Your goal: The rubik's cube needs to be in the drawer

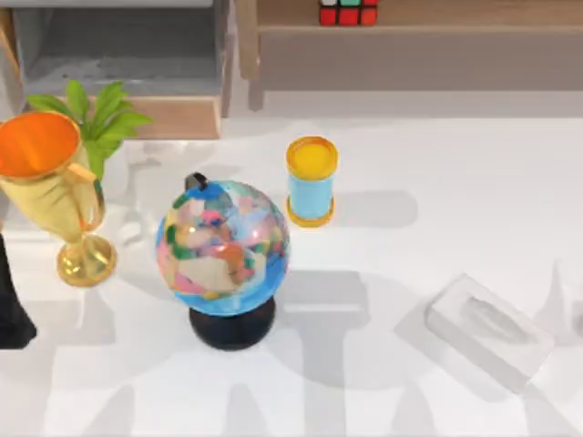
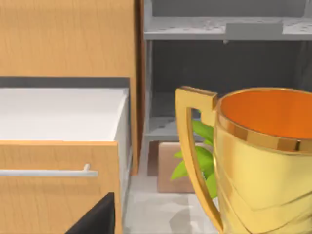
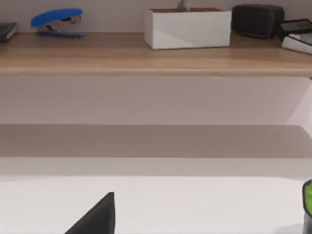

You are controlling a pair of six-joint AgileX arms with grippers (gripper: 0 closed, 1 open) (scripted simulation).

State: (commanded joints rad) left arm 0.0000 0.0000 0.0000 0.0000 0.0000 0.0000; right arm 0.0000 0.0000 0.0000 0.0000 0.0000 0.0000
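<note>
Currently: left arm [image 1: 13, 300] parked at the table's left edge, claw state can't tell. Drawer [image 1: 118, 55] left of the grey shelf unit is pulled out, white floor bare, so it's ready to receive. Trophy [image 1: 55, 196] and plant [image 1: 96, 118] stand to the right of it, globe [image 1: 223, 250] and yellow-capped cylinder [image 1: 311, 180] mid-table: clutter to route around. Rubik's cube [image 1: 348, 12] sits on the wooden ledge [image 1: 437, 18], right of the drawer, untouched. Right claw: can't tell either.

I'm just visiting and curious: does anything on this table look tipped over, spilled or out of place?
Nothing is tipped or spilled. The globe, gold trophy and yellow-lidded tube stand upright. One thing is misplaced: the rubik's cube sits on the wooden ledge, not in the open drawer.
</note>
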